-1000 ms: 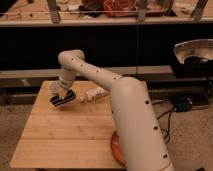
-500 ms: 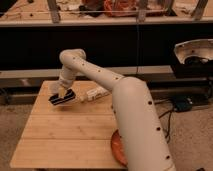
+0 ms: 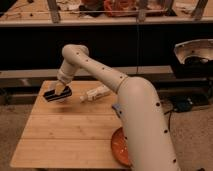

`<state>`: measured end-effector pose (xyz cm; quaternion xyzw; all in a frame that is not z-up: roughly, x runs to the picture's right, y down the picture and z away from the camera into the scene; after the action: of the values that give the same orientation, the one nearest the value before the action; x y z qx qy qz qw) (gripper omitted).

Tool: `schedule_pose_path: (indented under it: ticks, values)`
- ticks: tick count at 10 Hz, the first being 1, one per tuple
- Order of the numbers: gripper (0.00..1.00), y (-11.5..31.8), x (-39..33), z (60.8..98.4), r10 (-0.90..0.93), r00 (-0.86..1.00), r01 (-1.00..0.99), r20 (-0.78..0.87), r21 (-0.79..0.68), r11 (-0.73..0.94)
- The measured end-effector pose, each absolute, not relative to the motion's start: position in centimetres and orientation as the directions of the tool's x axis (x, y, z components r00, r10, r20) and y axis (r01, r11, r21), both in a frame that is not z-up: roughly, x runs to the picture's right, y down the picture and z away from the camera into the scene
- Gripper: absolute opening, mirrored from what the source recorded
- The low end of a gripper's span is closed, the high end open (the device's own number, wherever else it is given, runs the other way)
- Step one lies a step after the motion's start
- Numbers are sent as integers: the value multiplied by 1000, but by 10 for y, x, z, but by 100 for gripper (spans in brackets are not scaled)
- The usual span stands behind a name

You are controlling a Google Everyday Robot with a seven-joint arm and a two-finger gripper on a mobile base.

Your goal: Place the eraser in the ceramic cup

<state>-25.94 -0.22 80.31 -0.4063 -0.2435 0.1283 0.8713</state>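
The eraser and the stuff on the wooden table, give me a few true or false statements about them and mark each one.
1. The end effector holds the eraser over the far left part of the wooden table. True.
2. The eraser lies flat on the orange plate. False: it is in the end effector, far from the plate.
3. The white bottle lies on its side, to the right of the eraser. True.
4. The orange plate sits at the table's far left corner. False: it is at the near right edge, partly hidden by the arm.
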Motion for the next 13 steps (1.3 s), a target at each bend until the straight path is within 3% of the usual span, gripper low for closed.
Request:
schedule_pose_path:
  ticks: [5,13]
  values:
    - [0,-67,-231,775,461,834,-130,302,-706,696]
    - [0,-83,-192,824,531,824,-257,198,-705,661]
